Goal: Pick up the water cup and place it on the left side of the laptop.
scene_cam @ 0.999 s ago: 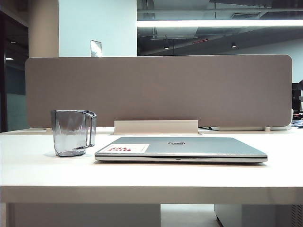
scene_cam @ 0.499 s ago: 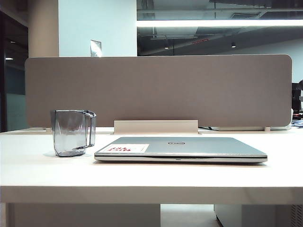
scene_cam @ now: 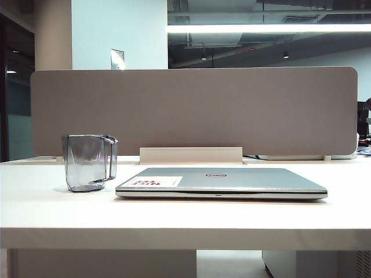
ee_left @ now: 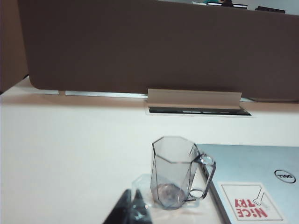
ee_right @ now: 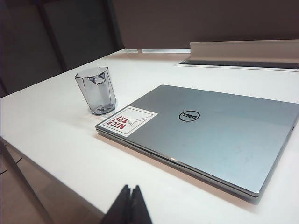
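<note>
The water cup point(scene_cam: 88, 162), smoky-grey, clear and faceted, stands upright on the white table point(scene_cam: 52, 208) just left of the closed silver laptop point(scene_cam: 232, 180), its loop handle toward the laptop. The left wrist view shows the cup point(ee_left: 175, 171) beside the laptop point(ee_left: 261, 177); my left gripper point(ee_left: 132, 192) is shut and empty, a short way in front of the cup, apart from it. In the right wrist view the cup point(ee_right: 96, 89) stands off the laptop's point(ee_right: 210, 133) stickered corner, and my right gripper point(ee_right: 130, 188) is shut, empty, back near the table's front edge. Neither arm shows in the exterior view.
A brown partition screen point(scene_cam: 194, 110) stands along the table's far edge, with a pale cable tray flap point(scene_cam: 191, 155) behind the laptop. A white sticker point(scene_cam: 156, 181) with red print lies on the lid. The table edge drops off near my right gripper.
</note>
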You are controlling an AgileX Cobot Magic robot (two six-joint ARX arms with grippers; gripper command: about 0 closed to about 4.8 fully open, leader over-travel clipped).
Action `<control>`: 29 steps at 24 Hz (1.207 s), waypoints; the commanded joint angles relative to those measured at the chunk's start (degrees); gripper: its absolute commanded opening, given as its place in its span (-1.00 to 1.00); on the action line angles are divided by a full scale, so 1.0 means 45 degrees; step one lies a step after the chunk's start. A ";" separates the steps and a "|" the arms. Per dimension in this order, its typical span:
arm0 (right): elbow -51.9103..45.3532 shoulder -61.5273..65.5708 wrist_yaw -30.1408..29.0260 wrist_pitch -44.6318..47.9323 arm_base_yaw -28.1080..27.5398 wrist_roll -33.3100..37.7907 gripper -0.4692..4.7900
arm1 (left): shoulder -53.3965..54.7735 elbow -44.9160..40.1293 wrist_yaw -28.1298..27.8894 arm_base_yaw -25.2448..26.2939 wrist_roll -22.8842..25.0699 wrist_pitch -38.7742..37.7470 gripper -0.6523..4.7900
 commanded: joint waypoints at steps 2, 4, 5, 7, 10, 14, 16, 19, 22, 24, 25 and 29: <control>-0.0029 -0.0019 -0.0019 0.0170 0.0000 0.0010 -0.84 | 0.1642 0.1205 0.0058 -0.0034 -0.0024 -0.0024 -0.78; -0.0029 -0.0019 -0.0019 0.0170 0.0000 0.0010 -0.84 | 0.2880 0.1967 0.0063 -0.0034 -0.0029 -0.0005 -0.78; -0.0029 -0.0019 -0.0019 0.0170 0.0000 0.0010 -0.84 | 0.3274 0.2195 0.0063 -0.0034 -0.0024 0.0005 -0.78; -0.0034 -0.0019 -0.0019 0.0165 0.0000 0.0010 -0.84 | 0.4163 0.2735 0.0078 -0.0039 -0.0029 0.0015 -0.78; -0.0029 -0.0019 -0.0019 0.0170 0.0000 0.0010 -0.84 | 0.5595 0.3531 0.0670 -0.0078 -0.0039 0.0466 -0.78; -0.0034 -0.0019 0.0029 0.0155 0.0000 0.0010 -0.84 | 0.7849 0.4537 0.0481 -0.1501 -0.0219 0.0971 -0.78; -0.0034 -0.0019 0.0087 0.0131 0.0000 0.0010 -0.84 | 0.9024 0.4707 0.0359 -0.2516 -0.0194 0.1501 -0.78; -0.0034 -0.0019 0.0296 0.0121 0.0005 0.0010 -0.84 | 1.0734 0.4775 -0.0408 -0.3667 -0.0199 0.2278 -0.78; -0.0034 -0.0019 0.0311 0.0121 0.0005 0.0010 -0.84 | 1.2094 0.4833 -0.0583 -0.4114 -0.0219 0.3079 -0.78; -0.0034 -0.0019 0.0311 0.0117 0.0005 0.0010 -0.84 | 1.2920 0.4843 -0.0593 -0.4367 -0.0233 0.3614 -0.78; -0.0034 -0.0019 0.0311 0.0117 0.0000 0.0010 -0.84 | 1.3289 0.4843 -0.0602 -0.4498 -0.0253 0.3832 -0.78; -0.0034 -0.0019 0.0311 0.0117 0.0019 0.0010 -0.84 | 1.4581 0.4877 -0.0631 -0.5178 -0.1224 0.5047 -0.78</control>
